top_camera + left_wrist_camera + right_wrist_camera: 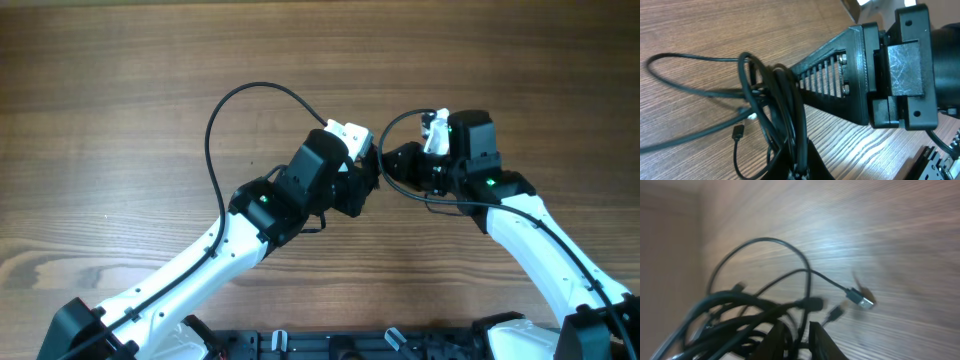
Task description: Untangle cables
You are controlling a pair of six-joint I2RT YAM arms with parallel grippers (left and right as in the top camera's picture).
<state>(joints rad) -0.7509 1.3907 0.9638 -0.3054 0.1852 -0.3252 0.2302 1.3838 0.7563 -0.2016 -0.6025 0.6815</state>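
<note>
- Left end effector (801,169) was clenched on the cables (785,107); the cords hung in loose loops from between its fingers. Right end effector (800,341) was nearly closed with a cord in the gap. Too blurred to tell if it pinched.
- Where was the bunch?
- Between your two end effectors, low over the worktop (120,80). One long loop (208,135) trailed out to the left.
- How would it handle?
- My read: light, limp, slick jackets. It would slip through a loose pinch and snag at the plugs. You'd do best taking one cord just behind a plug. The USB plug (860,299) and the small plug (738,131) both hung clear of the bunch. No yanking, or the knot tightens.
- Anything hidden?
- Overhead, both wrists covered the knot. You couldn't count the cords or trace any plug to its cord.
</note>
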